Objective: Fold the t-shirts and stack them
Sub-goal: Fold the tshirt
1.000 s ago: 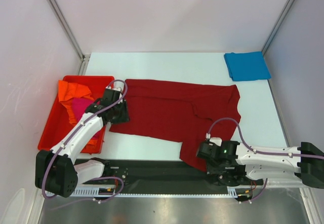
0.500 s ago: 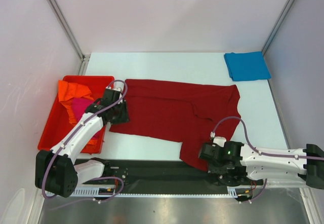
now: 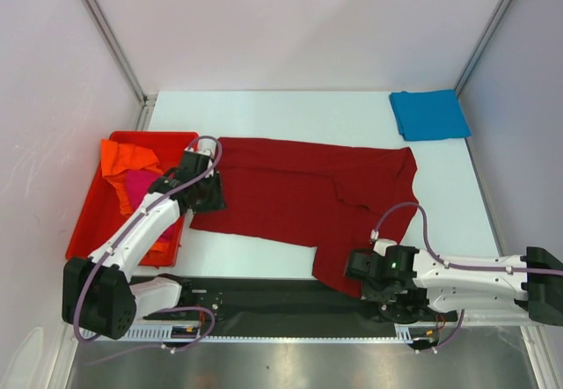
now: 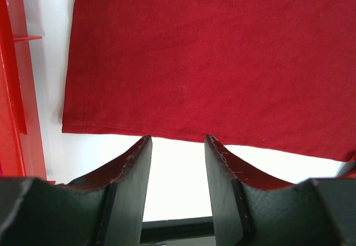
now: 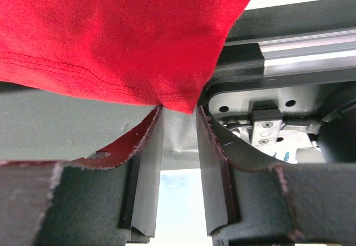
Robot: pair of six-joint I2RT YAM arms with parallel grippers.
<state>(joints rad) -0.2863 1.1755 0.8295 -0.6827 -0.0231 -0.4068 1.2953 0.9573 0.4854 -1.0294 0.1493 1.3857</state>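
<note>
Blue tee (image 3: pixel 429 114) is seen folded far right. Dark red tee (image 3: pixel 290 187) is spread mid-table, unfolded. Orange tee (image 3: pixel 123 156) & pink tee (image 3: pixel 132 188) are left in bin (image 3: pixel 84 231). Left gripper (image 4: pixel 177 140) & right gripper (image 5: pixel 179 112) are held part-open, empty, at red tee's edges.

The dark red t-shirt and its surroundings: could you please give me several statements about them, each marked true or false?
1. The dark red t-shirt lies spread on the table. True.
2. The orange t-shirt lies in the red bin. True.
3. The blue t-shirt sits in the red bin. False: it lies folded at the table's far right corner.
4. The left gripper is clamped on the dark red t-shirt. False: its jaws stand apart at the hem.
</note>
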